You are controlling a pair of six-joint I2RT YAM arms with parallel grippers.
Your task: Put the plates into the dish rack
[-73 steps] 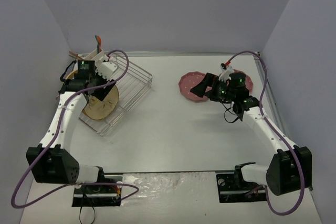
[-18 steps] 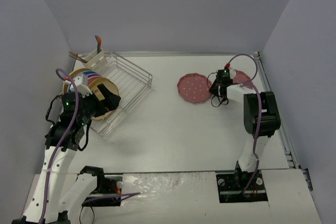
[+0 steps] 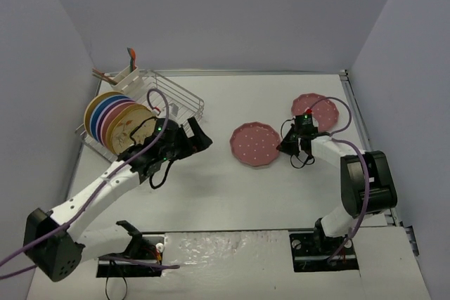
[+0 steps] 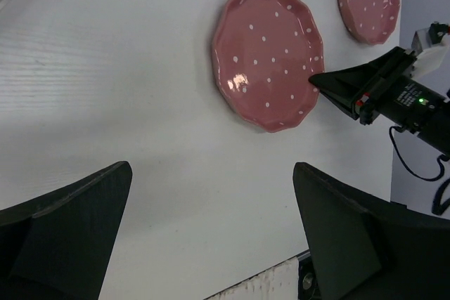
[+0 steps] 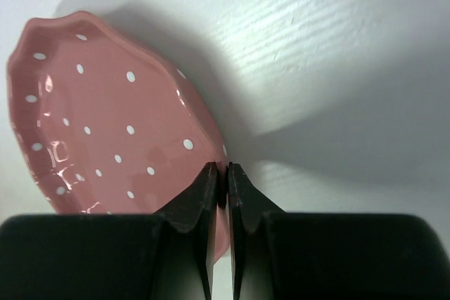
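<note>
The right gripper [image 5: 219,172] is clenched on the right-hand rim of a round dark-pink plate with white dots and a scalloped edge [image 3: 256,144]; the rim is pinched between the fingertips. This plate is located near the middle of the white table [image 3: 232,194], directly left of the right gripper. A second dotted pink plate [image 3: 315,110] is laid flat behind the right gripper, apart from it. The left gripper [image 3: 197,137] is released, jaws wide, and is positioned between the silver wire dish rack [image 3: 184,96] and the gripped plate, well apart from the plate. Yellow, blue, purple, pink and floral plates [image 3: 116,121] are stood on edge in the rack.
</note>
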